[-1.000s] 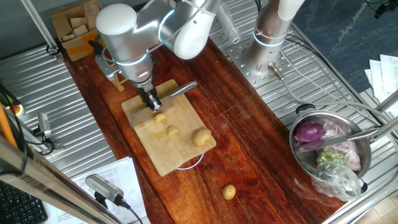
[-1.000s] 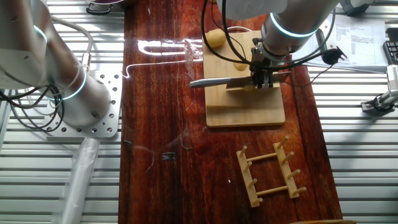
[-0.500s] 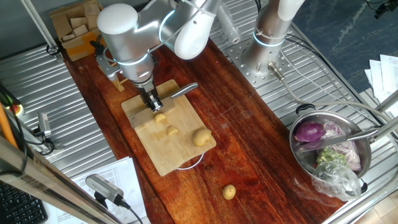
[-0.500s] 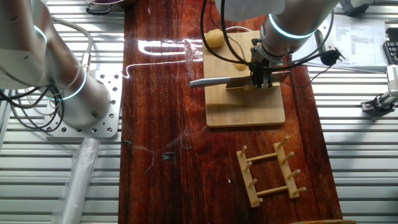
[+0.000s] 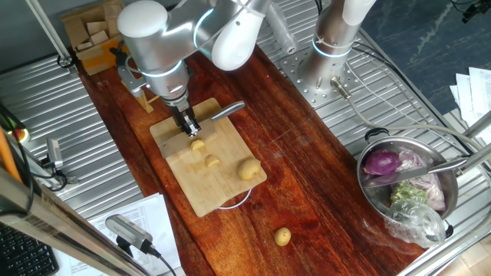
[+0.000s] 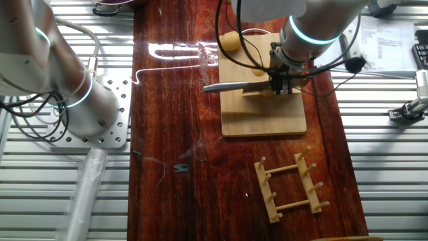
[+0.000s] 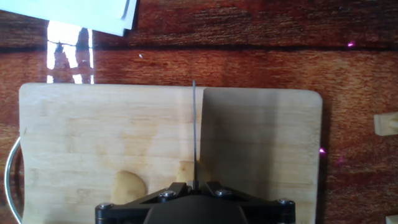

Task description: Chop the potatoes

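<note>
Little has shifted over the past second: the arm has barely moved, while the bamboo cutting board [image 5: 205, 164] stays square on the wooden desk [image 5: 307, 165], giving the blade a flat base. Its pincer [image 5: 186, 126] is clamped on the knife [image 6: 235, 87], held edge-down across the board so the blade meets a small potato piece [image 7: 186, 171]. Two cut pieces and a whole potato sit in a row on the board within reach; another lies apart on the desk.
</note>
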You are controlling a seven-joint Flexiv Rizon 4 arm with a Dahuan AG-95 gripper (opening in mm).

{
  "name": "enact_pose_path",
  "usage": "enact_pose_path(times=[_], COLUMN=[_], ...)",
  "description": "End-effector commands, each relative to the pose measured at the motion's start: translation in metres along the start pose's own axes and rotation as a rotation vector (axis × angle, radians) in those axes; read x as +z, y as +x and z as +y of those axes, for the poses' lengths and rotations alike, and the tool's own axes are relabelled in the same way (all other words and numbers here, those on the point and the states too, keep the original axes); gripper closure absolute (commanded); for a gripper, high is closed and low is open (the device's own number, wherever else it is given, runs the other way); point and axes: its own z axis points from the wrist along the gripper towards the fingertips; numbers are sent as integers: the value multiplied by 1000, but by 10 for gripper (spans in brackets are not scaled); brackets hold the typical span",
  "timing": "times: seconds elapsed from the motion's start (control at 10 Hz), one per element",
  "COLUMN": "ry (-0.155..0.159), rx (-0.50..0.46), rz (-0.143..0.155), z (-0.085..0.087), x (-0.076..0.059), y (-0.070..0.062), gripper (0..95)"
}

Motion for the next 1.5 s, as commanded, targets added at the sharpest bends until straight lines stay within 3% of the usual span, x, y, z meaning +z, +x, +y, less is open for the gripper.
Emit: enact_pose_path(times=[0.1, 0.5, 0.8, 1.5], ry=[-7, -43, -38, -48], rx=[1, 2, 9, 12], rz=[6, 4, 16, 9], z=[2, 3, 4, 7], x=[-7, -12, -20, -20], y=[2, 2, 4, 5], gripper=[950, 950, 950, 950])
